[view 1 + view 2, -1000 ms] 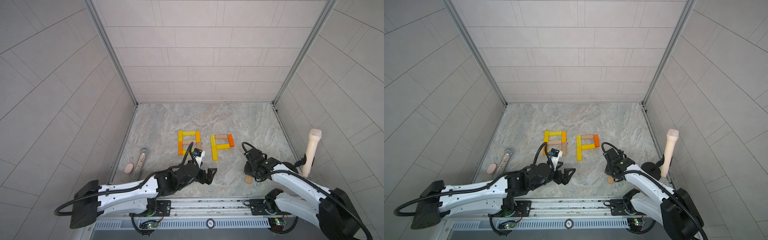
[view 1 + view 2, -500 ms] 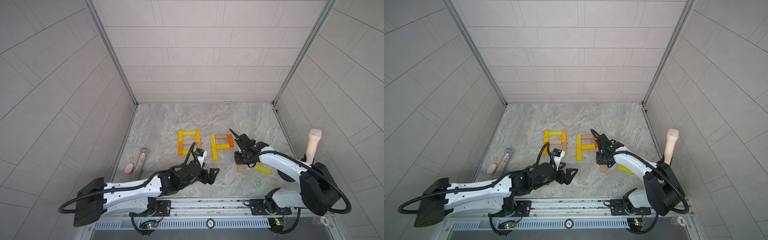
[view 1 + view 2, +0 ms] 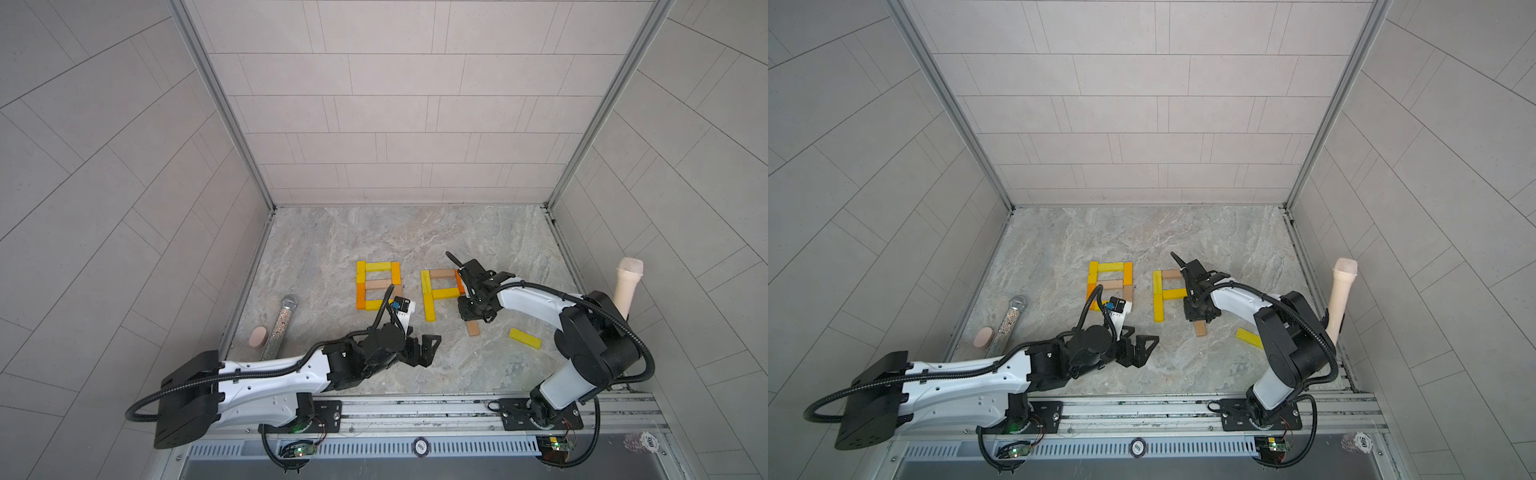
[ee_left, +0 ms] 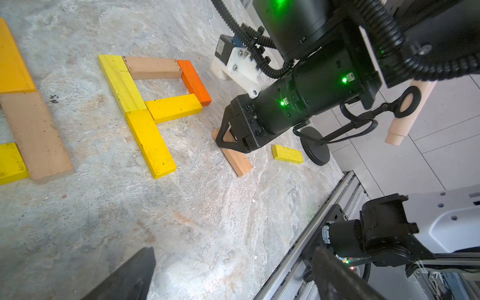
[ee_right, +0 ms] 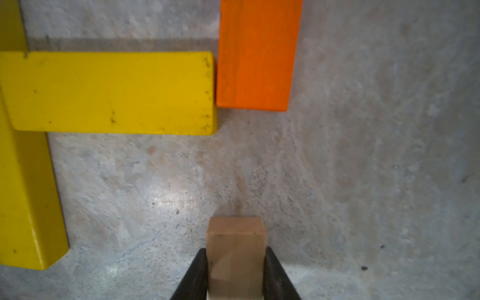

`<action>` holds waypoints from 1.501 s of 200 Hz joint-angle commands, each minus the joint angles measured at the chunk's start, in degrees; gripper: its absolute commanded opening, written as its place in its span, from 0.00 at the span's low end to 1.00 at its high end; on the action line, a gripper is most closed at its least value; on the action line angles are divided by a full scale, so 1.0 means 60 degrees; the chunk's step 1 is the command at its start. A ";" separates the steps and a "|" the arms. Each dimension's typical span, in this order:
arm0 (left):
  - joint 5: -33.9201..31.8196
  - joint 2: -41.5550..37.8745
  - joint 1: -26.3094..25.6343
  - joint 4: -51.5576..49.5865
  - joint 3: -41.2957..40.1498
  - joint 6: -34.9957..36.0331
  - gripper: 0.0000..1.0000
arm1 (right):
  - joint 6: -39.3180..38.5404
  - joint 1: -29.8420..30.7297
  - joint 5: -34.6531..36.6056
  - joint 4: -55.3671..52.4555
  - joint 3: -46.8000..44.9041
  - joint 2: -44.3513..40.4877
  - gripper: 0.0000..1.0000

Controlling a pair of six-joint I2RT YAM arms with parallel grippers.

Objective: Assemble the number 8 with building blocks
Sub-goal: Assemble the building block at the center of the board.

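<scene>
Fourteen building blocks (image 4: 150, 142) lie on the marble table (image 3: 374, 232): seven in the number 8 (image 3: 380, 284), five in an unfinished figure (image 3: 442, 294) just to its right, and two more apart from both.

The number 8 sits left of centre, a blocky outline with two square holes. Its top, upper-left and bottom bars are yellow, its upper-right and lower-left bars orange, and its middle and lower-right bars tan. The left arm's cable and camera cover part of its near right corner. The unfinished figure has two yellow bars end to end down its left side, a tan top, an orange upper-right bar and a yellow middle bar.

One tan block (image 5: 236, 233) lies flat, nearer than the orange bar, with bare table between them. The right tool (image 5: 235, 250) pinches it, a finger against each long side. One yellow block (image 3: 525, 338) lies alone at the near right. The left tool (image 3: 426, 351) is spread wide and holds nothing, low over the near middle of the table.

One glittery silver cylinder (image 3: 282, 322) lies at the left edge, with one pink round piece (image 3: 258, 336) beside it. One cream cylinder (image 3: 625, 291) stands at the right.
</scene>
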 commanded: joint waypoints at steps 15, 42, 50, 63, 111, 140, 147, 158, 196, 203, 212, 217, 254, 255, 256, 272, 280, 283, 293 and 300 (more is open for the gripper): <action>-0.0108 -0.0107 0.0054 0.0268 -0.0022 -0.0323 0.99 | -0.0059 -0.0001 0.0261 0.0250 -0.0100 -0.0200 0.49; -0.0108 -0.0139 0.0054 0.0332 -0.0087 -0.0338 0.99 | -0.0027 0.0202 0.0395 0.0213 -0.0449 -0.0637 0.52; -0.0085 -0.0135 0.0054 0.0364 -0.0089 -0.0338 0.99 | 0.0034 0.0274 0.0448 0.0230 -0.0617 -0.0843 0.52; -0.0052 -0.0110 0.0054 0.0421 -0.0077 -0.0338 0.99 | 0.0180 0.0392 0.0488 0.0240 -0.0915 -0.1199 0.52; 0.0092 0.0090 0.0054 0.0675 -0.0067 -0.0337 0.99 | 0.0493 0.0732 0.0597 0.0395 -0.1799 -0.2385 0.48; 0.0158 0.0179 0.0054 0.0753 -0.0031 -0.0338 0.99 | 0.0710 0.0888 0.0715 0.0676 -0.2268 -0.2644 0.46; 0.0160 0.0189 0.0043 0.0778 -0.0031 -0.0338 0.99 | 0.0752 0.0900 0.0715 0.0781 -0.2383 -0.2694 0.45; 0.0169 0.0184 0.0054 0.0794 -0.0038 -0.0338 0.99 | 0.0813 0.0917 0.0656 0.0976 -0.2492 -0.2753 0.45; 0.0170 0.0172 0.0050 0.0796 -0.0060 -0.0361 0.99 | 0.0846 0.1010 0.0654 0.1351 -0.2844 -0.2799 0.40; 0.0175 0.0168 0.0054 0.0794 -0.0080 -0.0355 0.99 | 0.0862 0.1006 0.0682 0.1378 -0.2858 -0.2770 0.39; 0.0172 0.0179 0.0045 0.0792 -0.0076 -0.0358 0.99 | 0.0875 0.1003 0.0710 0.1416 -0.2861 -0.2734 0.38; 0.0170 0.0189 0.0053 0.0794 -0.0075 -0.0367 0.99 | 0.0879 0.1003 0.0715 0.1438 -0.2854 -0.2692 0.37; 0.0149 0.0158 0.0046 0.0795 -0.0089 -0.0382 0.99 | 0.1171 0.1003 0.1032 0.1448 -0.2752 -0.2587 0.32; 0.0145 0.0148 0.0043 0.0794 -0.0089 -0.0382 0.99 | 0.1179 0.0999 0.1050 0.1444 -0.2744 -0.2591 0.32; 0.0143 0.0150 0.0048 0.0794 -0.0089 -0.0382 0.99 | 0.1190 0.1004 0.1066 0.1442 -0.2741 -0.2585 0.32; 0.0100 0.0110 0.0053 0.0806 -0.0131 -0.0382 0.99 | 0.1219 0.0987 0.1131 0.1468 -0.2612 -0.2481 0.31; 0.0096 0.0068 0.0054 0.0834 -0.0158 -0.0383 0.99 | 0.1201 0.0969 0.1126 0.1456 -0.2611 -0.2376 0.32; 0.0098 0.0065 0.0054 0.0838 -0.0162 -0.0382 0.99 | 0.1177 0.0962 0.1126 0.1435 -0.2347 -0.2331 0.31; 0.0090 0.0013 0.0051 0.0853 -0.0191 -0.0380 0.99 | 0.1119 0.0938 0.1125 0.1390 -0.2153 -0.2158 0.31; 0.0069 -0.0038 0.0054 0.0853 -0.0219 -0.0354 0.99 | 0.1088 0.0914 0.1125 0.1368 -0.2045 -0.2035 0.31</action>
